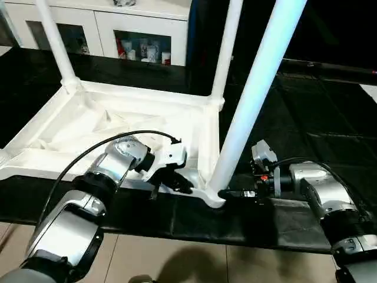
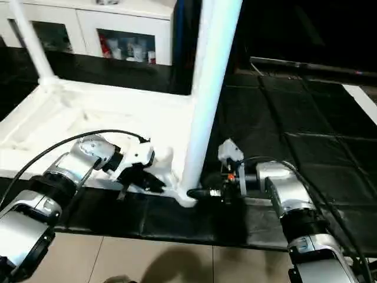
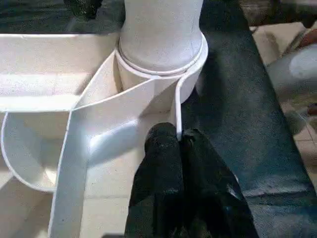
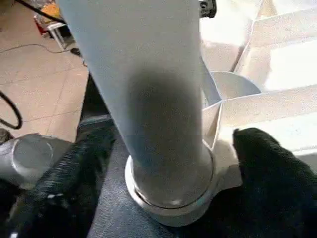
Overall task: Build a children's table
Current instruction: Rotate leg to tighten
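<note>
The children's table point(image 1: 118, 127) lies upside down on a black mat point(image 1: 194, 215). The left gripper point(image 1: 177, 184) pinches its near rim, fingers closed on the thin wall. Right of it, the near-corner leg point(image 1: 253, 94) stands in its socket, and the right gripper point(image 1: 231, 193) seems spread around its base, touching or not I cannot tell.

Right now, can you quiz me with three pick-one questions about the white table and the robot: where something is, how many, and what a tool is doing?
1. Where does the upside-down white plastic table top lie?
A. on a black mat
B. on a chair
C. on a shelf

2. How many white round legs stand up from it?
A. one
B. three
C. five

3. What is the left tool doing?
A. hanging open in the air
B. holding a cup
C. pinching the top's thin rim

Answers:
1 A: the black mat lies under it.
2 B: three legs rise.
3 C: the left tool is shut on the rim.
</note>
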